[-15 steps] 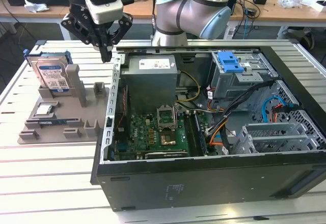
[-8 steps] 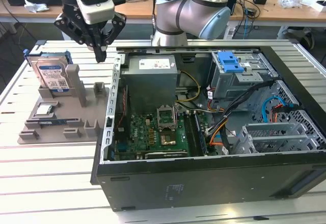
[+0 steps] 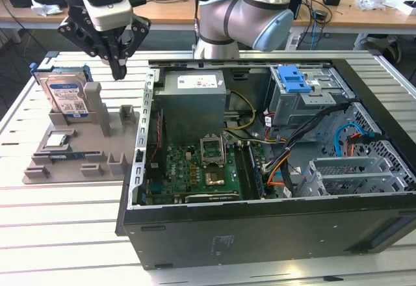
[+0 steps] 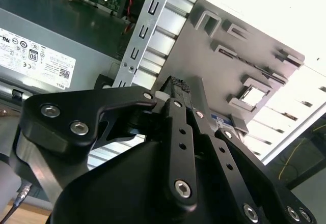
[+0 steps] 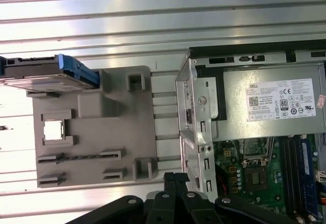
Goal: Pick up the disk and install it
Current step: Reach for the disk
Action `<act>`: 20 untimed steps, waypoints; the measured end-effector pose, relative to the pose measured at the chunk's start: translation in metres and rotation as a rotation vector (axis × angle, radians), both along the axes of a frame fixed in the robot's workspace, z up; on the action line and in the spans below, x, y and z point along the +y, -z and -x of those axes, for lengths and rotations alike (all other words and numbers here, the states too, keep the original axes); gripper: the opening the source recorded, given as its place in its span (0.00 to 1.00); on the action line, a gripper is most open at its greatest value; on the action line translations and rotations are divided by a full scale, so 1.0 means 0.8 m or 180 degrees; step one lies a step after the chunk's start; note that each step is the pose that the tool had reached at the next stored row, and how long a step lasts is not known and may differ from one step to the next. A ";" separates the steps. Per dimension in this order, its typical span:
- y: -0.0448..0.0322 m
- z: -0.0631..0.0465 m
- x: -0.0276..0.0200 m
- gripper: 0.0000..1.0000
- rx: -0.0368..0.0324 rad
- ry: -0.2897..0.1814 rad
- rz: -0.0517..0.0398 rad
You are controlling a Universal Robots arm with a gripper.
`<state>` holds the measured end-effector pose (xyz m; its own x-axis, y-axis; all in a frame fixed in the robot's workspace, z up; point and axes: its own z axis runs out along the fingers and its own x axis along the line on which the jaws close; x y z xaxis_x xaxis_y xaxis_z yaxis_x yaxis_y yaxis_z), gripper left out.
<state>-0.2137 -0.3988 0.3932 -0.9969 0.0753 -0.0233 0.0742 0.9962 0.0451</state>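
Note:
The disk [image 3: 65, 95] is a silver drive with a white-and-blue label in a blue frame. It stands on edge at the far end of a grey holder plate [image 3: 78, 144], at the exterior view's left. In the first wrist view the disk [image 5: 47, 73] shows edge-on at the plate's [image 5: 102, 132] corner. My gripper [image 3: 119, 73] hangs above the plate, between the disk and the computer case, apart from both. Its black fingers [image 4: 178, 89] are pressed together with nothing between them, and their tips [image 5: 175, 178] show over the plate's edge.
The open computer case [image 3: 140, 162] lies right of the plate, with power supply [image 3: 194, 84], motherboard [image 3: 195, 169] and a blue caddy [image 3: 292, 78] in the drive bay. A small square chip [image 5: 53, 130] sits in a plate pocket. The slatted metal table [image 3: 65, 234] runs underneath.

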 end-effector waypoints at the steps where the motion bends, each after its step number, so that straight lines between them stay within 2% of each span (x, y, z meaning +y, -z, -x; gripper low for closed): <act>1: 0.0000 0.002 0.0000 0.11 0.0000 0.0000 0.0000; 20: -0.0001 0.042 0.0000 0.11 0.0000 0.0000 0.0000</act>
<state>-0.2476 -0.3988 0.3933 -0.9969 0.0753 -0.0233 0.0742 0.9962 0.0450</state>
